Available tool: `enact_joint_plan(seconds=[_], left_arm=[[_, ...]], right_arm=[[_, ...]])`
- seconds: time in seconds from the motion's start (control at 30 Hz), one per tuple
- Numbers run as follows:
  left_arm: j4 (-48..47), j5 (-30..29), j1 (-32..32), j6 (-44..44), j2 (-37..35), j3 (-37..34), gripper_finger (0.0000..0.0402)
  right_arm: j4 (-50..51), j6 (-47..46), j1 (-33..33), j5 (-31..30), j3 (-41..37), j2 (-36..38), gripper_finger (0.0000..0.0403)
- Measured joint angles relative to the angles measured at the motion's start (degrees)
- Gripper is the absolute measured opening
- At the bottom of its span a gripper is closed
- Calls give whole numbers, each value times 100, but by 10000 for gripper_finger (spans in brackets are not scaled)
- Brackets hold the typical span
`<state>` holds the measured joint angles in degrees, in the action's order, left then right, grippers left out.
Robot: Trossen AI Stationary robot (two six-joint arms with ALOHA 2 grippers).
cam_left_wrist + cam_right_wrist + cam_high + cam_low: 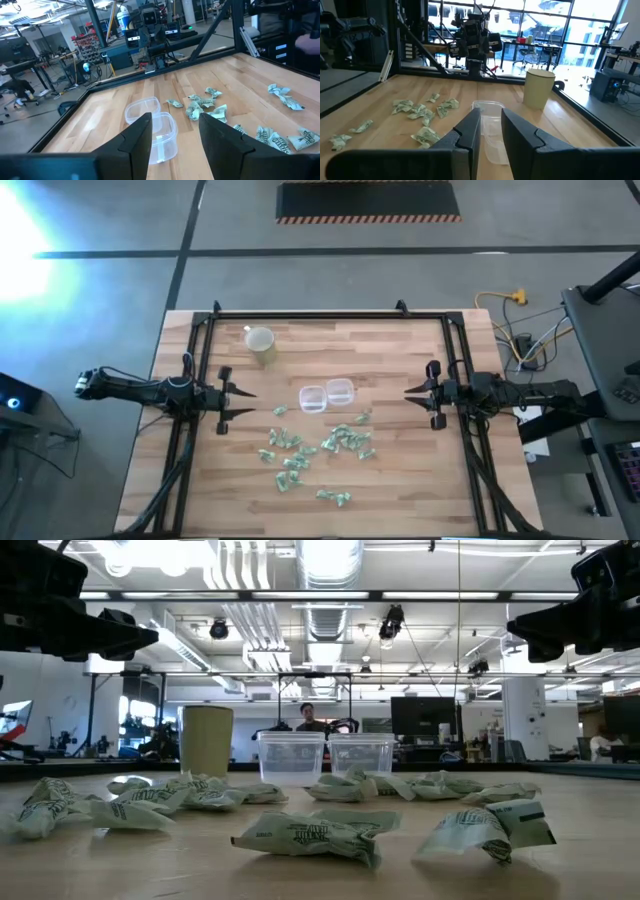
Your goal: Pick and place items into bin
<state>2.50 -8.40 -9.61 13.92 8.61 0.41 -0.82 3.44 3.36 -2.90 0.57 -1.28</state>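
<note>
Wooden counter (400, 480), framed by a black rail.

Beige cup (261, 344): upright, toward 11 o'clock of the counter's middle, well apart from everything else.

Two clear containers (327, 395) (the bins, side by side and touching): at the counter's centre, empty as far as can be seen; directly between the two grippers.

Items (320, 448): many small pale green-and-white crinkly wrapped pieces, scattered loose on the counter toward 6 o'clock of the containers. Densest cluster just at 5 o'clock of the containers; a looser patch at 7 o'clock; a lone pair (334, 497) farther out at 6 o'clock, near the counter's edge. None inside a container.

Left gripper (243, 403): at 9 o'clock of the containers, raised above the counter, fingers parted a moderate gap, holding nothing. Nearest items at about 4 o'clock of it, near but not touching. Containers in the line straight ahead of it (seen between its fingers in the left wrist view).

Right gripper (410, 396): at 3 o'clock of the containers, raised, fingers a narrow gap apart, empty. Items at about 7 o'clock of it, apart from it.

Room beyond: a person (307, 718) seated far behind the containers in the low view.
</note>
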Motion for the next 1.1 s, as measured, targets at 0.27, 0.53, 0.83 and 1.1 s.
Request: enact_joint_plan(seconds=[0.27, 0.53, 0.83, 1.1], left_arm=[[-1, 1, -1, 2, 1, -1, 148], [0, 1, -1, 2, 0, 0, 148], [0, 0, 0, 1, 0, 0, 148], [0, 1, 0, 1, 0, 0, 148]], right_arm=[[0, 0, -2, 0, 1, 0, 68], [0, 0, -2, 0, 1, 0, 68], [0, 22, -2, 0, 1, 0, 68], [-289, 141, -1, -2, -1, 2, 68]])
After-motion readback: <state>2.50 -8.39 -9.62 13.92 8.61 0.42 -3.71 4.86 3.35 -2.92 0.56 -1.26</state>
